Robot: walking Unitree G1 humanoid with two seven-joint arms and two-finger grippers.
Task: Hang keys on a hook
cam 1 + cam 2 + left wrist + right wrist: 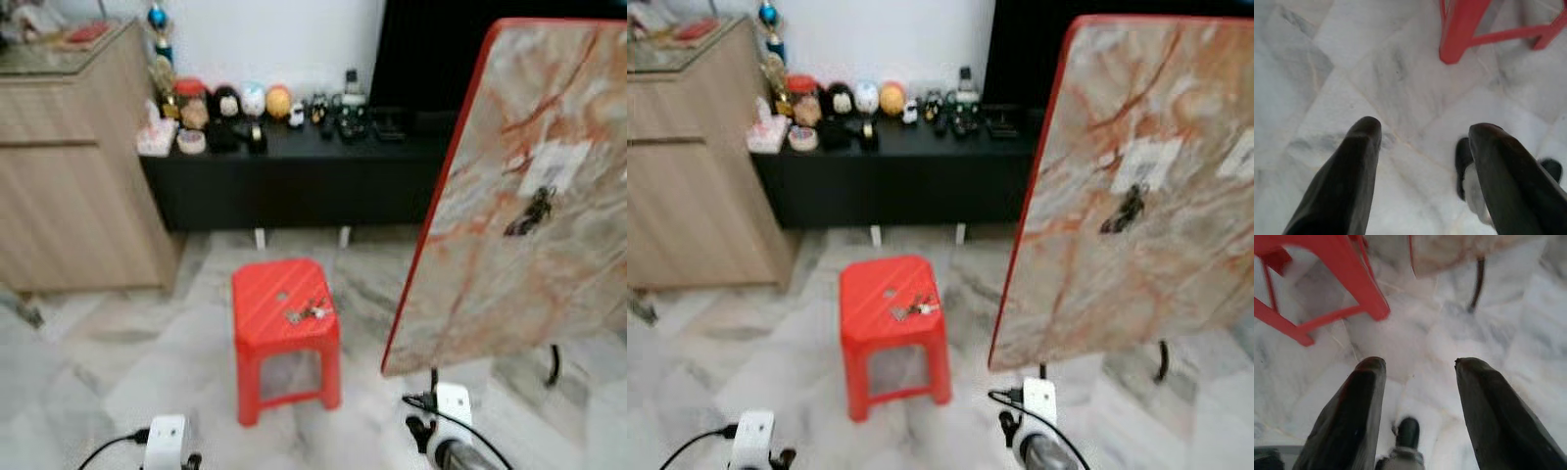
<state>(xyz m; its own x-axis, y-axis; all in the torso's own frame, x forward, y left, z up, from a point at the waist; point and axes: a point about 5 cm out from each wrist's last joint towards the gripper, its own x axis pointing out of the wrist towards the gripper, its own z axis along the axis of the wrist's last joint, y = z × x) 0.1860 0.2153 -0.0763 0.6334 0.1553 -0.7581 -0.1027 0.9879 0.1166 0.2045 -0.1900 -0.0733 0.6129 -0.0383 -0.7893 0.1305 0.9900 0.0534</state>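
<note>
Keys (308, 313) lie on red stool (284, 294), centre of frame, on marble floor (118, 362). Tilted marble board (529, 196) at right carries dark hook (530, 211). Left hand (1422, 171) and right hand (1420, 406) hang low over floor, both spread wide, grasping nothing. Black counter (294, 176) with figurines at top.

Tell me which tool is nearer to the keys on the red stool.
Too close to call. The keys lie on the red stool, ahead of both. The left tool hangs low to its left, the right tool low to its right, both open over the floor.
</note>
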